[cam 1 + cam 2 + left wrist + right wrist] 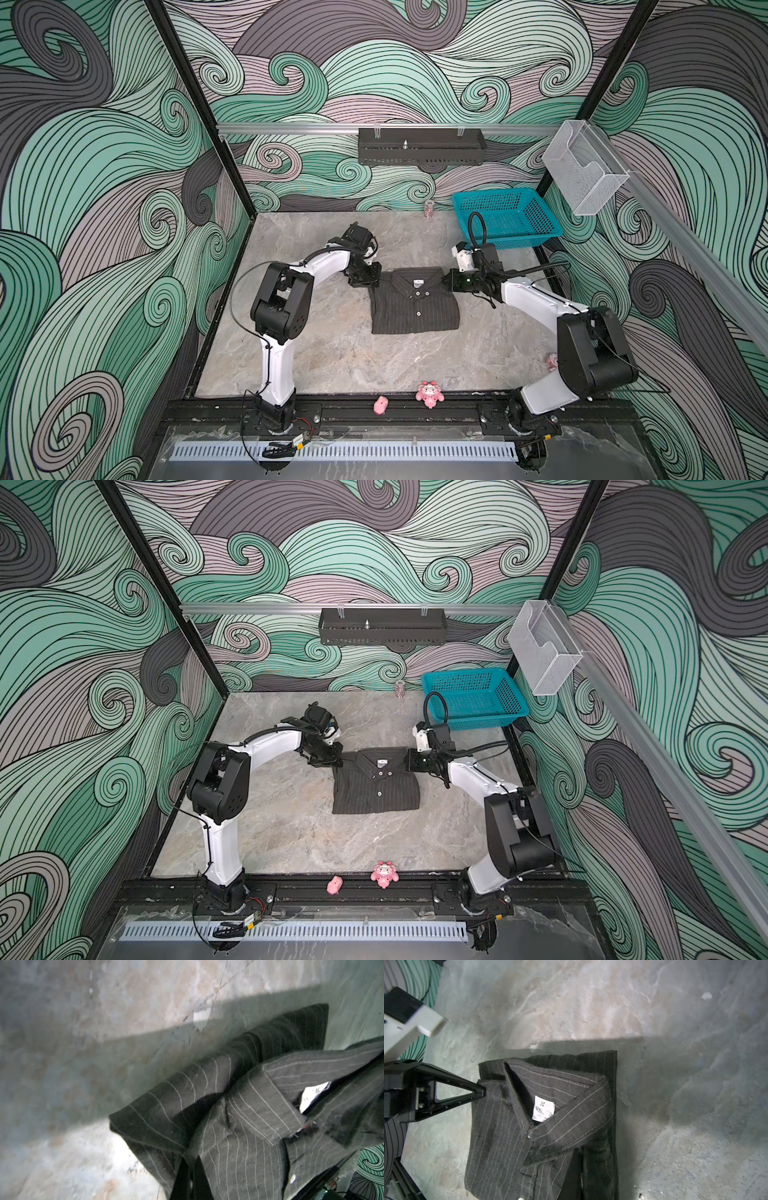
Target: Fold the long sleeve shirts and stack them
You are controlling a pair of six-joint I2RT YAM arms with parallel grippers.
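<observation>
One long sleeve shirt (pixel 415 305) (pixel 376 785), dark charcoal with thin pale pinstripes, lies folded into a rectangle on the marble table, collar toward the back wall and buttons up. My left gripper (pixel 375 284) (pixel 191 1160) is at its left shoulder corner, shut with a pinch of fabric between the tips. My right gripper (pixel 447 279) (pixel 580 1150) is at the right shoulder corner, shut on the folded edge beside the collar (pixel 571 1113). The right wrist view also shows the left gripper (pixel 481 1091) biting the opposite corner. The sleeves are tucked out of sight.
A teal basket (pixel 505 216) stands at the back right, close behind the right arm. A small can (pixel 429 208) is by the back wall. Pink toys (pixel 429 394) (pixel 380 405) sit on the front rail. A black tray (pixel 422 146) and a clear holder (pixel 584 166) hang on the walls.
</observation>
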